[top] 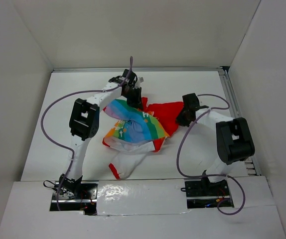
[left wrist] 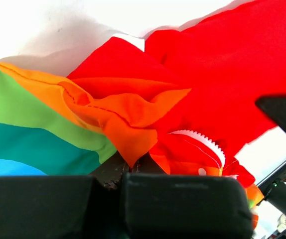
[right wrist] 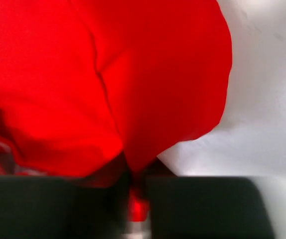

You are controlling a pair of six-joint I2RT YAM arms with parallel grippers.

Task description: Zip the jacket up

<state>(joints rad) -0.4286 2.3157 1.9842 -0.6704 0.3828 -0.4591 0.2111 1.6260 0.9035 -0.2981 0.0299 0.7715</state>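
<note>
Two grippers clamp the jacket (top: 135,128), crumpled mid-frame on the table (top: 78,84): the left gripper (top: 134,99) pinches its orange edge at upper centre, the right gripper (top: 182,118) its red cloth, right of centre.

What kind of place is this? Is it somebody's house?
Likely a robot test booth, not a house: a white table boxed in by bare white walls, two robot arms bolted at its edge, and just a jacket to practise on.
</note>
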